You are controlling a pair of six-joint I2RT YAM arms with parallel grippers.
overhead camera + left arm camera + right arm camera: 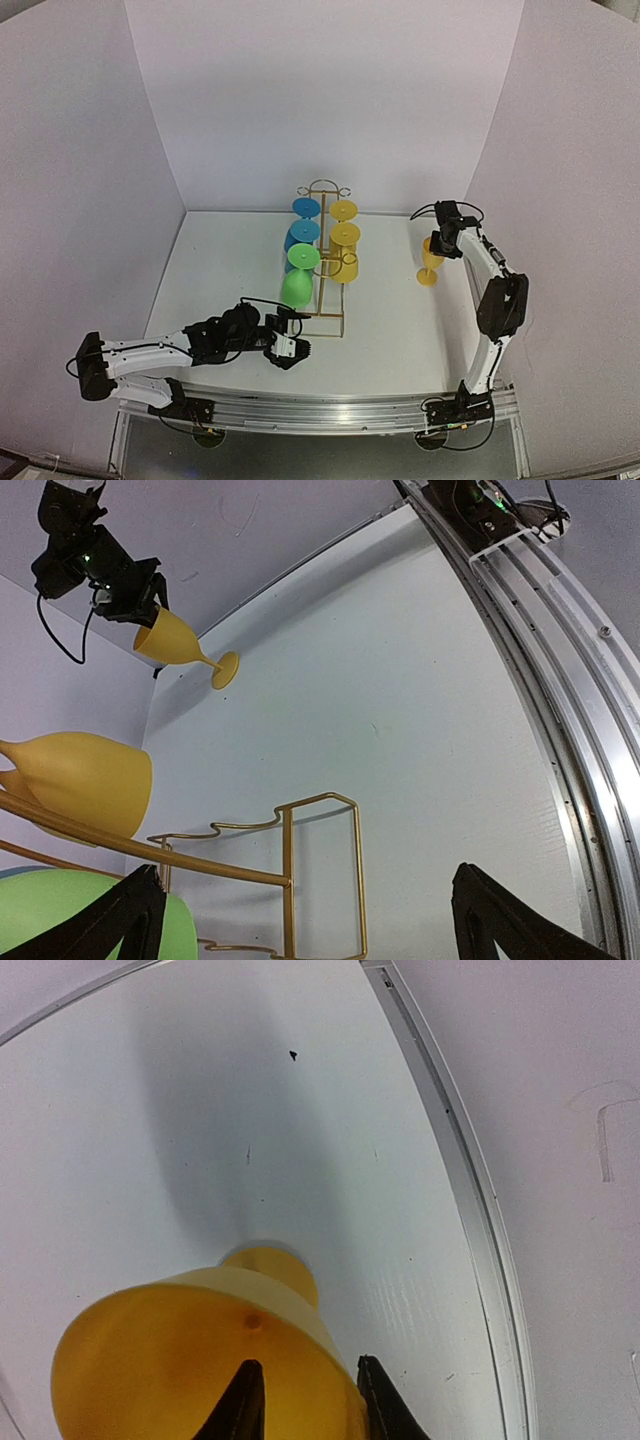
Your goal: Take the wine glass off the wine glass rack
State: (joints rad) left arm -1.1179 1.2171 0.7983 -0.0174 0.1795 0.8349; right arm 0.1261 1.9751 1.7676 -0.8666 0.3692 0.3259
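The gold wire wine glass rack [322,300] stands mid-table with blue [303,232], green [297,283] and yellow [345,262] glasses hanging upside down on it. A yellow wine glass [430,262] stands upright on the table at the right, off the rack. My right gripper [441,240] is shut on its rim, one finger inside the bowl [200,1350] and one outside; its foot [270,1265] rests on the table. My left gripper [296,348] is open and empty at the rack's near end [320,880], beside the green glass [60,910].
White walls enclose the table on three sides. The right wall [560,200] is close beside the held glass. A metal rail [330,410] runs along the near edge. A yellow glass on the rack [80,780] hangs further back than my left fingers.
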